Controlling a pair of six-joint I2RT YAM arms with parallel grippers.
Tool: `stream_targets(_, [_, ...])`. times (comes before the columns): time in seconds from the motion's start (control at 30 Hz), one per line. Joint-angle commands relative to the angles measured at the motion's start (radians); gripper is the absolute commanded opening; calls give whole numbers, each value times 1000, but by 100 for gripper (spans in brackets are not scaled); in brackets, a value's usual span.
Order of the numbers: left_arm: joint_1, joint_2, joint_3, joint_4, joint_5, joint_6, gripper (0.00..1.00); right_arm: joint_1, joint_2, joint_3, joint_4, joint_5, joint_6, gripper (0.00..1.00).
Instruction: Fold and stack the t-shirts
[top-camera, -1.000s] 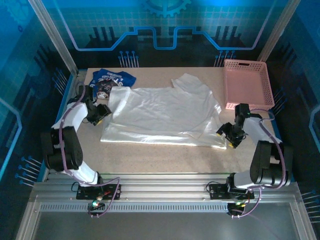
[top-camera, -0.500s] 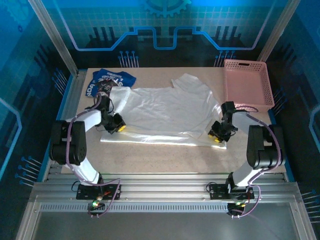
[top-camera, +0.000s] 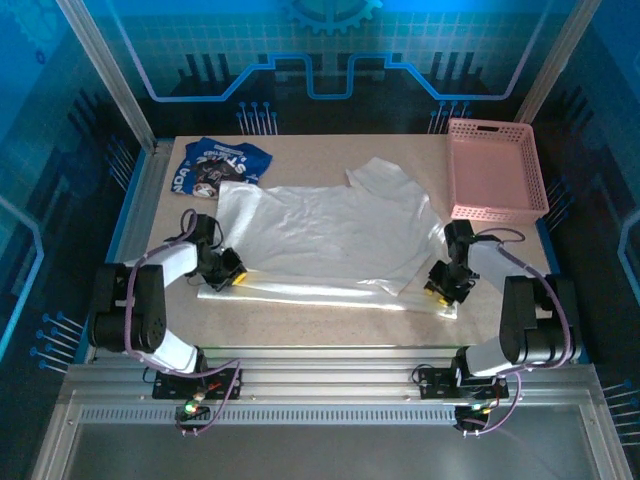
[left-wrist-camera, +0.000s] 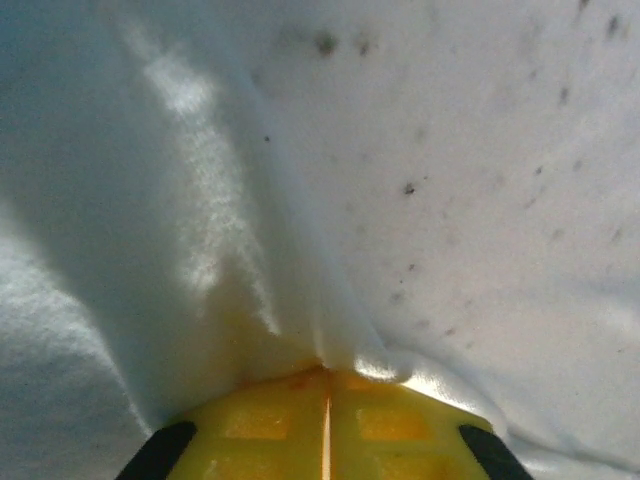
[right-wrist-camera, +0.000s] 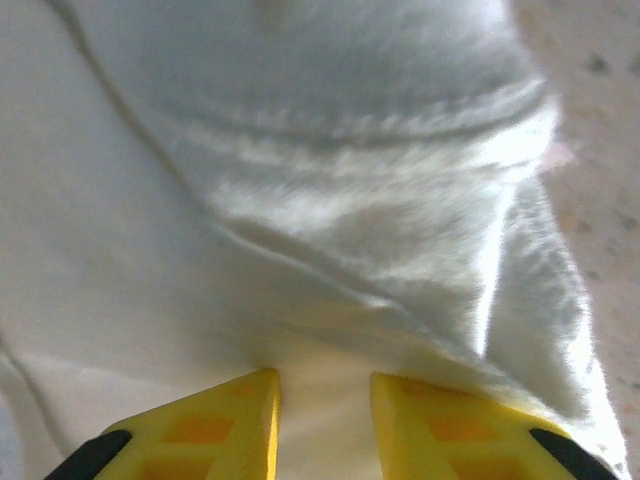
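Table (top-camera: 300, 318) from above: white shirt (top-camera: 330, 230) spread flat at the middle; blue shirt (top-camera: 215, 165) crumpled at far-left corner; pink basket (top-camera: 497, 170) at far right.
Arms from above: left gripper (top-camera: 228, 272) on white shirt's near-left edge; right gripper (top-camera: 442, 287) on its near-right corner.
Left wrist: yellow pads (left-wrist-camera: 260, 425) pressed together, pinching a ridge of white shirt.
Right wrist: yellow pads (right-wrist-camera: 210, 432) apart, open over the white shirt, with nothing clamped between them.

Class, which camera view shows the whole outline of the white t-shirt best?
Top external: the white t-shirt lies spread across the table, nearly all its outline visible. Both wrist views catch close-up folds of it.
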Motion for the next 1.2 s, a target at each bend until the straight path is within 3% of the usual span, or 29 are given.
stream_targets(0.0, [9,-63,-71,-63,-24,-47,19,-17,-47,-24,-56,50,12,34])
stream_targets(0.1, [-12,-142,-60,-68,23,-82,38,-7,-101,-2,-33,-1,-3,41])
stream_targets(0.27, [-27,-275,26,-140,8,-87,67,80,-161,88,-81,-91,-12,52])
stream_targets(0.43, [-59,-323,140,-137,14,-18,80,236,-96,118,-48,-185,33,56])
stream_targets(0.6, [-163,-316,241,-127,-46,84,85,332,13,122,5,-180,81,56])
stream_targets(0.87, [-267,-372,226,-59,-52,126,87,372,91,131,45,-158,105,52])
stream_targets(1.03, [-299,-409,231,-69,-72,166,88,395,139,147,52,-149,109,47])
stream_targets(1.17, [-300,-421,234,-93,-88,178,88,398,159,182,56,-140,115,35])
